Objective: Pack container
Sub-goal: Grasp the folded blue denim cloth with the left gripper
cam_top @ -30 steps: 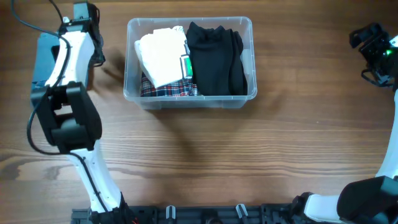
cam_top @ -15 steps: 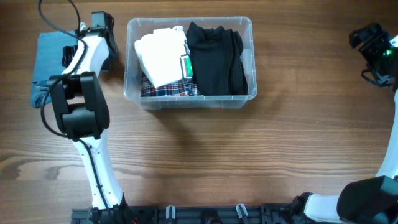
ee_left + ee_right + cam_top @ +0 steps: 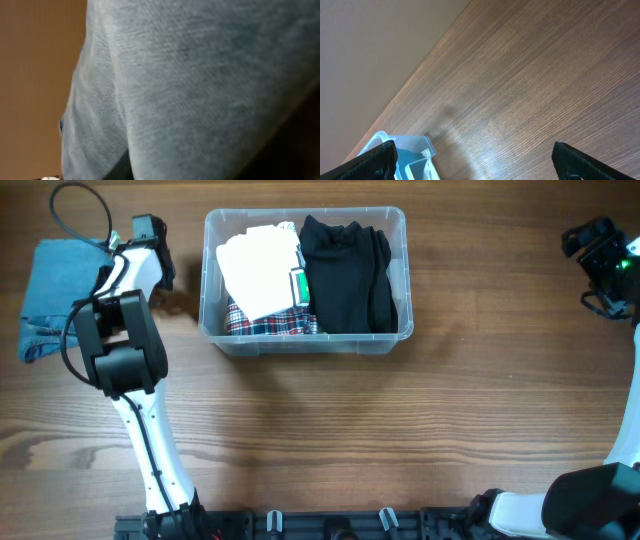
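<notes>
Clear, rectangular-rimmed container (image 3: 404,275) sat upper-middle on the surface (image 3: 400,430), folded garments (image 3: 345,275) inside. Blue cloth (image 3: 55,290) had slid left. Left tool (image 3: 103,272) was against it, grip unclear. Right tool (image 3: 475,150) stood apart.

a robot lab bench, not a home: a white-and-black left arm (image 3: 125,360) and a right arm (image 3: 600,242) at the right edge rise from a black mounting rail (image 3: 300,525) along the bottom of a bare wood-grain table (image 3: 400,430). a plain beige wall (image 3: 380,40) fills the upper left of the right wrist view.
</notes>
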`<move>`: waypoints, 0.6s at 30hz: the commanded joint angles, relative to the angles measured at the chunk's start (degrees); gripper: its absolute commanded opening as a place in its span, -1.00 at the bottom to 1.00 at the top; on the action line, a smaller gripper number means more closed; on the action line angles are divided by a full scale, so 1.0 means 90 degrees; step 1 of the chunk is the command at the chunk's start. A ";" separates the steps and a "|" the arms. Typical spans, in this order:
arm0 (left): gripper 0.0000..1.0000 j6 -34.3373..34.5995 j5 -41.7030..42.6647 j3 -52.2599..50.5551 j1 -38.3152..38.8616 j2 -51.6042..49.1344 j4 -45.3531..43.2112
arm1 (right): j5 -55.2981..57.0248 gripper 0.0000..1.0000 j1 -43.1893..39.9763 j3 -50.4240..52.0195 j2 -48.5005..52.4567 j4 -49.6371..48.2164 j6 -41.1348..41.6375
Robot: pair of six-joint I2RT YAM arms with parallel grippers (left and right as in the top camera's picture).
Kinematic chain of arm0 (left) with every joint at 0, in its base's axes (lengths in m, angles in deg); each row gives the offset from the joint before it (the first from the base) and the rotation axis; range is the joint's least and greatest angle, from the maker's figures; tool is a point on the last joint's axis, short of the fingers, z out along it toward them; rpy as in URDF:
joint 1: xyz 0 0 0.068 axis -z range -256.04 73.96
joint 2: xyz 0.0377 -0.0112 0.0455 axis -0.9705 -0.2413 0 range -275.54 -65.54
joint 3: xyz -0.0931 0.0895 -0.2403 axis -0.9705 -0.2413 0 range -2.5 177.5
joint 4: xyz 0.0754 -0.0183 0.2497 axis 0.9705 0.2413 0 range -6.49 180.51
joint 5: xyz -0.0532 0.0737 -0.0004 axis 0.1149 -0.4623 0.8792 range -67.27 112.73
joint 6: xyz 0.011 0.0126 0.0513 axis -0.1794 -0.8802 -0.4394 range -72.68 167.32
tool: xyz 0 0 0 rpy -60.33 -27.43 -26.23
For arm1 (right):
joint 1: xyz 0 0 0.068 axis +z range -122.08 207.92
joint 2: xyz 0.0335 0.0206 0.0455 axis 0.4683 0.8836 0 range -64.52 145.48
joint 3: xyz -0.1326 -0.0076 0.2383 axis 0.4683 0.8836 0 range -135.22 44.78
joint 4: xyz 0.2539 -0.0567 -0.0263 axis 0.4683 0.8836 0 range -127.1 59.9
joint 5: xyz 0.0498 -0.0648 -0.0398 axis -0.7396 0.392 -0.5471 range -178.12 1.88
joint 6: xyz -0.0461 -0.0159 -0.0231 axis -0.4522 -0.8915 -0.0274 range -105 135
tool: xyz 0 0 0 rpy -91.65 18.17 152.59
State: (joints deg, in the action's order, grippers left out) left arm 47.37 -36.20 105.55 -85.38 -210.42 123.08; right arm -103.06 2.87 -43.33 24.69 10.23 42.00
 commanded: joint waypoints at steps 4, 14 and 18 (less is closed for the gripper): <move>-0.76 0.0044 0.0590 -0.0228 -0.0073 -0.0379 0.0056 | 0.0039 0.99 0.0007 0.0012 0.0078 -0.0012 0.0044; -0.92 0.0911 0.1882 -0.0143 0.0350 0.0884 0.0748 | 0.0039 0.99 0.0007 0.0012 0.0078 -0.0012 0.0044; -0.92 0.1236 0.3308 -0.0146 0.0384 0.1812 0.1175 | 0.0041 1.00 0.0007 0.0012 0.0078 -0.0012 0.0044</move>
State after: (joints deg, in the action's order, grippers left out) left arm 53.73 -23.22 104.39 -83.68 -203.25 132.02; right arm -103.06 2.87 -43.33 24.69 10.23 42.00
